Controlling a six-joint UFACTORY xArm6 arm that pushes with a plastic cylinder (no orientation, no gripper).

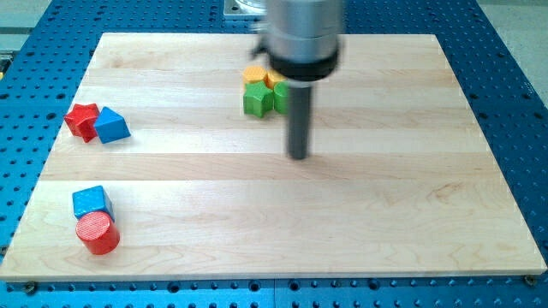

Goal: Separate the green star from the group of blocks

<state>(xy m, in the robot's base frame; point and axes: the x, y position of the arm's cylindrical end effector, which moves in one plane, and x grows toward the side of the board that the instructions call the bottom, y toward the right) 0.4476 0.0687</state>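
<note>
A green star (257, 99) lies on the wooden board (274, 214) near the view's top centre. It touches a yellow block (255, 74) above it, another yellow block (275, 79) to the upper right and a second green block (281, 94) on its right, partly hidden behind the rod. My tip (298, 156) moves just over the board below and to the right of this group, apart from the green star.
A red star (83, 119) and a blue block (111, 125) touch at the view's left. A blue cube (91, 202) and a red cylinder (97, 233) touch at the bottom left. The arm's grey body (301, 34) hangs over the top centre.
</note>
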